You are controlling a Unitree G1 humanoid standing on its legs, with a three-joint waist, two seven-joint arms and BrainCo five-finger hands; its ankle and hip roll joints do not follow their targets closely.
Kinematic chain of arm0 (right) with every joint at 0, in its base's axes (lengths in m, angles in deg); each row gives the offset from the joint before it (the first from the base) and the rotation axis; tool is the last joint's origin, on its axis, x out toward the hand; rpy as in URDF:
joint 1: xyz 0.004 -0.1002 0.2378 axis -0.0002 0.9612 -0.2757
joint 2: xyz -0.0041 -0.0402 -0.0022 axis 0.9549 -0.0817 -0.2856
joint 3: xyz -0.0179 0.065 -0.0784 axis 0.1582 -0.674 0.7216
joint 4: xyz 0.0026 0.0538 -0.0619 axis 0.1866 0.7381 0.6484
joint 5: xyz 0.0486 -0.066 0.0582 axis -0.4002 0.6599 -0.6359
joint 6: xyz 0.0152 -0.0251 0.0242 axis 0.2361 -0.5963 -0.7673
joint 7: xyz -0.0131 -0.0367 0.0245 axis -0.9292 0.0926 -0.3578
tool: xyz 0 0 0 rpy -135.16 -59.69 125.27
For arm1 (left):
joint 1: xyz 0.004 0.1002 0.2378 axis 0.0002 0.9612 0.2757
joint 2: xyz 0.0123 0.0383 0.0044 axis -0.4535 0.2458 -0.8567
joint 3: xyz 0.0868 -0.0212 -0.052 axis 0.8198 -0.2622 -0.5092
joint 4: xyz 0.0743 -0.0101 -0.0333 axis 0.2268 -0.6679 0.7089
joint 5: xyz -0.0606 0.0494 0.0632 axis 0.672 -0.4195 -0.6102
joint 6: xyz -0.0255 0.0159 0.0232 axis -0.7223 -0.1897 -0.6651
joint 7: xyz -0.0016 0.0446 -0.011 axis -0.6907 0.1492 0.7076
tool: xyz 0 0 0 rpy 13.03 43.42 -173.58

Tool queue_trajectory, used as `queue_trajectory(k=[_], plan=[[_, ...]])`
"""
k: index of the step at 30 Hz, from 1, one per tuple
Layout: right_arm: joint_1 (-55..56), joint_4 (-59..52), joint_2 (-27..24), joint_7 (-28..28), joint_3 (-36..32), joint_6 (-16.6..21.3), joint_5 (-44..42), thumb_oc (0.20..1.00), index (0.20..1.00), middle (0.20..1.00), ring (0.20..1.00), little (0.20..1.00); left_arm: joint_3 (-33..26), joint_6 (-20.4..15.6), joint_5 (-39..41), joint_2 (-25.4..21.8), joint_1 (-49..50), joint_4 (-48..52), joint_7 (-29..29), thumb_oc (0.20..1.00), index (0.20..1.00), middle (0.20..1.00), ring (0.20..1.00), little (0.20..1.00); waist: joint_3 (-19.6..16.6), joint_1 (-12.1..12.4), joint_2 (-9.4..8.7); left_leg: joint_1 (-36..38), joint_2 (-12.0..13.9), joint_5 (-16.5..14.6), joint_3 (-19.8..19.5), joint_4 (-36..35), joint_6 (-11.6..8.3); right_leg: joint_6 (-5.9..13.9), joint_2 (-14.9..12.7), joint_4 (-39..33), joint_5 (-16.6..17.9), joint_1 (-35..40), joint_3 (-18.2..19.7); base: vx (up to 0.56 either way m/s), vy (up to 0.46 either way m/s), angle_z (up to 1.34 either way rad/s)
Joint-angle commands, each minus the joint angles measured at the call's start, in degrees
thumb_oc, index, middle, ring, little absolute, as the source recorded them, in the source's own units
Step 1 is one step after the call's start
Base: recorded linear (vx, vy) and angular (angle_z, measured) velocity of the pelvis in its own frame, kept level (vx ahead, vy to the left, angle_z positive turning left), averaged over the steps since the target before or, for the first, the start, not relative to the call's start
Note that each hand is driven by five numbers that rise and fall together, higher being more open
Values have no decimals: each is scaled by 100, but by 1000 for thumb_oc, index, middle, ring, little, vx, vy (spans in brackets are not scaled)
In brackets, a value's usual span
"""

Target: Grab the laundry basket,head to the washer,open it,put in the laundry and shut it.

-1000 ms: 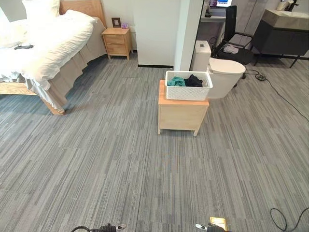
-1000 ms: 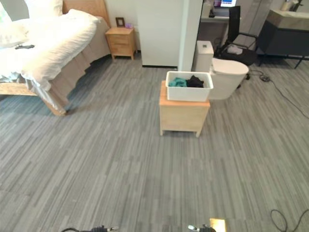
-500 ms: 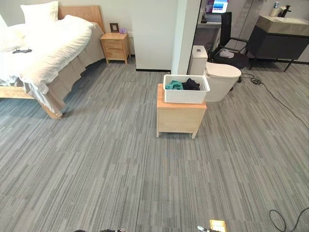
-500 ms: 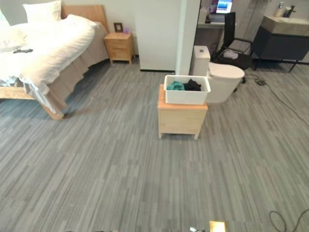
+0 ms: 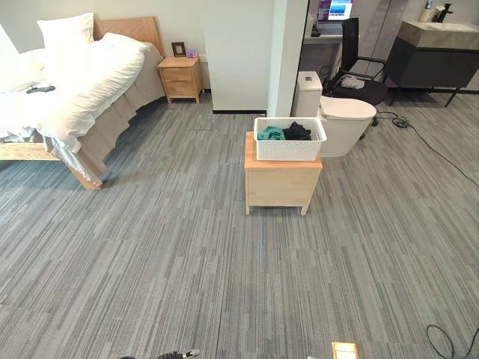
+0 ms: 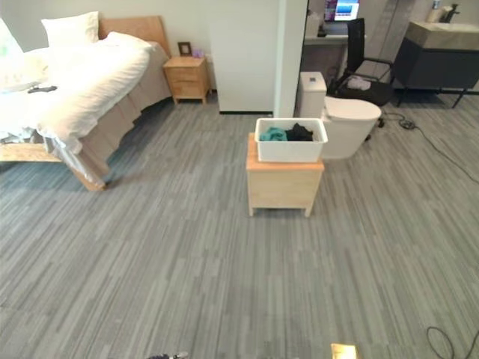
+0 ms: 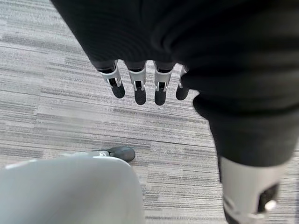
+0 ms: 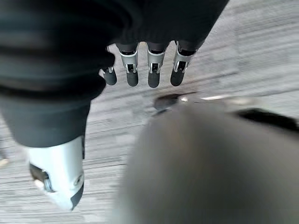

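Where the wooden stand [image 5: 282,182] sits, the basket [image 5: 290,146] holds clothes [image 5: 285,132].

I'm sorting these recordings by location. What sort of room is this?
Probably a mock-up home or studio flat: a bed with a nightstand, a toilet standing on the same grey carpet, and a laundry basket of clothes on a small wooden cabinet.

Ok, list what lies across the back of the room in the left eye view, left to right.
Bed → nightstand → white wall partition → laundry basket on the wooden cabinet → toilet → dark vanity.
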Motion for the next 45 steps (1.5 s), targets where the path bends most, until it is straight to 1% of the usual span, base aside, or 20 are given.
queue_trajectory(k=[1, 5, 8, 11, 20, 26, 27, 28, 29, 32, 33, 37, 38, 39, 40, 41, 42, 44, 45], plan=[[-353, 465, -68, 80, -57, -128, -148, 1000, 1000, 1000, 1000, 1000, 54, -41, -59, 503, -552, -539, -129, 1000, 1000, 1000, 1000, 1000, 72, 108, -113, -172, 151, -19, 315, 9, -20, 547, -456, -9, -104, 226, -217, 2, 1, 3], [-358, 499, -60, 48, -24, -141, -128, 1000, 1000, 1000, 1000, 1000, 91, -21, -80, 451, -564, -527, -140, 1000, 1000, 1000, 1000, 1000, 101, 125, -161, -179, 144, -16, 322, 9, -17, 560, -467, -9, -101, 232, -219, 0, 0, 0], [-369, 518, -95, -140, -30, -52, -21, 1000, 1000, 1000, 1000, 1000, 112, -29, -77, 454, -554, -516, -123, 1000, 1000, 1000, 1000, 1000, 119, 139, -175, -185, 126, -25, 306, 9, -9, 571, -484, -9, -100, 238, -234, 0, 0, 0], [-380, 499, -115, -245, -65, -2, -59, 1000, 1000, 1000, 1000, 1000, 144, -32, -76, 460, -548, -499, -119, 1000, 1000, 1000, 1000, 1000, 133, 129, -160, -190, 116, -36, 302, 9, 1, 583, -500, -9, -91, 230, -239, 0, 0, 0], [-404, 381, -182, -269, -31, 108, -7, 1000, 1000, 1000, 1000, 1000, 186, -84, -205, 449, -568, -457, -24, 1000, 1000, 1000, 1000, 1000, 161, 74, -150, -189, 70, -79, 330, 9, 32, 605, -527, -9, -50, 172, -139, 1, 7, 0], [-436, 363, -198, -340, -28, 103, -14, 1000, 1000, 1000, 1000, 1000, 196, -69, -266, 430, -596, -467, 35, 1000, 1000, 1000, 1000, 1000, 207, 64, -130, -157, 13, -123, 347, 9, 81, 636, -581, 36, -46, 168, -127, 18, 48, -1], [-499, 395, -107, -499, 5, 118, -7, 1000, 1000, 1000, 1000, 1000, 265, -46, -315, 451, -605, -447, 62, 1000, 1000, 1000, 1000, 1000, 225, 84, -100, -160, -14, -133, 330, 9, 124, 654, -614, 162, -84, 130, -137, 28, 124, -1], [-499, 377, -124, -496, -10, 119, -28, 1000, 1000, 1000, 1000, 1000, 282, -43, -342, 436, -607, -440, 92, 1000, 1000, 1000, 1000, 1000, 249, 74, -70, -166, -21, -145, 356, 9, 174, 659, -644, 484, -153, -34, -62, 28, 123, 0], [-499, 377, -124, -496, -10, 119, -28, 1000, 1000, 1000, 1000, 1000, 282, -43, -342, 436, -607, -440, 92, 1000, 1000, 1000, 1000, 1000, 248, 75, -70, -167, -21, -145, 357, 9, 174, 659, -644, 486, -154, -37, -61, 2, 115, -2], [-540, 359, -171, -478, -14, 123, 3, 1000, 1000, 1000, 1000, 1000, 342, -38, -498, 393, -670, -408, 142, 1000, 1000, 1000, 1000, 1000, 370, 51, -19, -155, -34, -155, 383, 9, 254, 705, -661, 1137, -299, -363, -21, 1, 124, -13], [-535, 338, -224, -444, -50, 146, 17, 1000, 1000, 1000, 1000, 1000, 403, -45, -658, 374, -723, -385, 164, 1000, 1000, 1000, 1000, 1000, 451, 16, 27, -111, -59, -161, 361, 9, 306, 765, -689, 1740, -337, -615, -23, 33, 203, -17], [-524, 309, -337, -407, -174, 168, -34, 1000, 1000, 1000, 1000, 1000, 496, -26, -855, 345, -827, -354, 202, 1000, 1000, 1000, 1000, 1000, 693, -107, 133, 40, -83, -179, 297, 9, 357, 842, -773, 2809, -118, -1105, -156, 32, 134, -1], [-517, 335, -372, -399, -200, 163, -43, 1000, 1000, 1000, 1000, 1000, 532, -8, -882, 346, -866, -359, 193, 1000, 1000, 1000, 1000, 1000, 710, -136, 146, 73, -109, -199, 249, 9, 359, 825, -729, 2823, -99, -1214, -134, 136, 89, 22], [-490, 373, -438, -380, -243, 156, -46, 1000, 1000, 1000, 1000, 1000, 569, 11, -972, 345, -904, -371, 173, 1000, 1000, 1000, 1000, 1000, 743, -181, 162, 158, -147, -238, 159, 11, 356, 747, -616, 2621, -136, -1427, -125, 169, 34, 22], [-479, 361, -440, -413, -240, 171, 4, 1000, 1000, 1000, 1000, 1000, 579, 17, -1029, 332, -901, -376, 181, 1000, 1000, 1000, 1000, 1000, 767, -170, 150, 227, -171, -309, 211, 9, 343, 730, -754, 2158, 40, -1475, -373, 179, 17, 29], [-467, 332, -452, -399, -243, 200, 9, 1000, 1000, 1000, 1000, 1000, 573, 4, -1028, 318, -903, -369, 199, 1000, 1000, 1000, 1000, 1000, 781, -188, 144, 244, -180, -339, 205, 9, 341, 736, -811, 1984, 127, -1523, -398, 136, -15, 16], [-453, 321, -456, -384, -234, 209, 14, 1000, 1000, 1000, 1000, 1000, 575, -2, -1022, 321, -910, -375, 201, 1000, 1000, 1000, 1000, 1000, 796, -215, 134, 271, -194, -367, 194, 9, 336, 757, -802, 1789, 243, -1573, -361, 153, -15, 9], [-427, 296, -432, -425, -204, 276, 52, 1000, 1000, 1000, 1000, 1000, 555, -16, -983, 339, -966, -393, 206, 1000, 1000, 1000, 1000, 1000, 851, -323, 94, 370, -249, -447, 112, 25, 314, 851, -807, 1249, 589, -1854, -86, 195, -16, -3], [-416, 288, -434, -412, -194, 281, 65, 1000, 1000, 1000, 1000, 1000, 538, -17, -971, 343, -967, -404, 201, 1000, 1000, 1000, 1000, 1000, 864, -354, 86, 419, -254, -486, 98, 42, 301, 891, -823, 1102, 699, -1903, -29, 207, -22, 8]])
